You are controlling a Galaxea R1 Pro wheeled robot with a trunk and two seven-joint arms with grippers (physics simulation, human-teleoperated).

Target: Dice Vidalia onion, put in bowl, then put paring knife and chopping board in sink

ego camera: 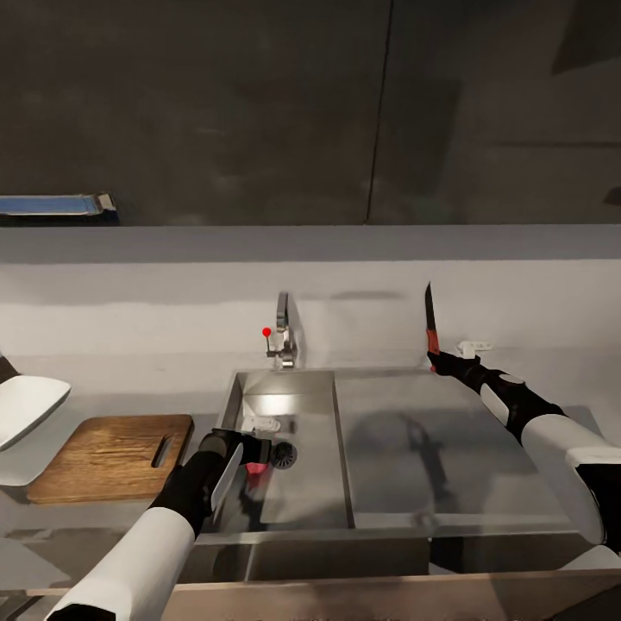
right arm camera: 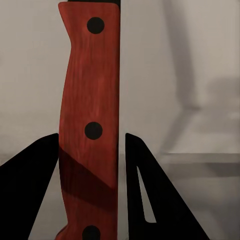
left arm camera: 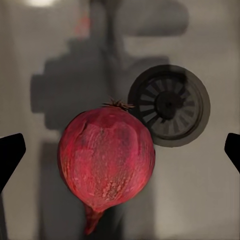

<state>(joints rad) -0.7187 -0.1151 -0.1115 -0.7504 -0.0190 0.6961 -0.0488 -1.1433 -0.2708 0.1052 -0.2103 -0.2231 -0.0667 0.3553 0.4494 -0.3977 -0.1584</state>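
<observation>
The Vidalia onion [left arm camera: 106, 160], a pink-red bulb, lies on the floor of the sink [ego camera: 306, 483] beside the round drain [left arm camera: 169, 105]. My left gripper [left arm camera: 120, 152] hangs open over it, one fingertip on each side and clear of the skin. From the head view the onion [ego camera: 255, 471] peeks out beneath the left gripper [ego camera: 259, 455]. My right gripper [ego camera: 437, 355] is shut on the paring knife [ego camera: 429, 321], held upright above the drainboard's back edge, red handle [right arm camera: 90, 125] between the fingers [right arm camera: 150, 195]. The chopping board [ego camera: 112, 457] lies on the countertop [ego camera: 129, 384] left of the sink, next to the white bowl [ego camera: 26, 407].
A chrome faucet [ego camera: 283, 332] with a red knob [ego camera: 266, 331] stands behind the basin. The flat steel drainboard [ego camera: 431, 448] stretches to the right. A small white object [ego camera: 473, 348] sits on the counter's back edge. A blue item [ego camera: 52, 204] lies on the ledge, upper left.
</observation>
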